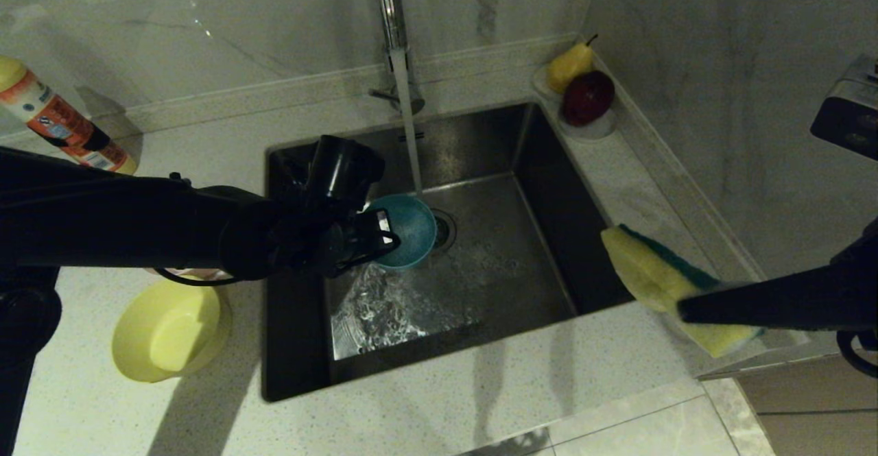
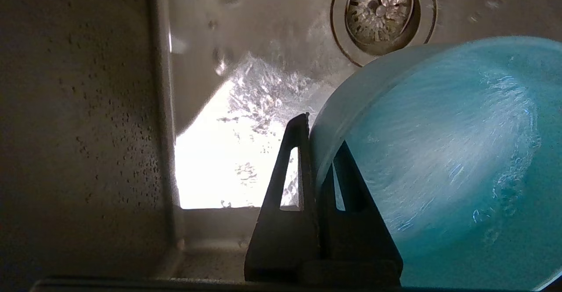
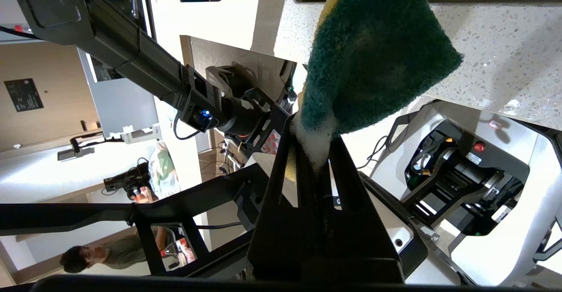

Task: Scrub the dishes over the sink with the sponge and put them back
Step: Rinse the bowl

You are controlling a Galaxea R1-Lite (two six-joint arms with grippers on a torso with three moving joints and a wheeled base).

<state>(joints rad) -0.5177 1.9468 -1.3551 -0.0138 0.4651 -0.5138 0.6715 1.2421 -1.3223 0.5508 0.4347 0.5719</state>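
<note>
Rinsing stage: left end effector (image 2: 317, 151) pinches the teal bowl (image 1: 406, 230) by its rim, tilted under the tap stream (image 1: 410, 127) over the sink (image 1: 480, 264) so water drains, while right end effector (image 3: 314, 151) clamps the sponge (image 1: 658, 274) clear above the surface (image 1: 617, 168).

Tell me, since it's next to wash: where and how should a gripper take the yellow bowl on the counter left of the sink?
Probably by the rim. The yellow bowl stands upright, its opening facing up, so one finger can slip inside and one outside the thin wall, coming from above.
</note>
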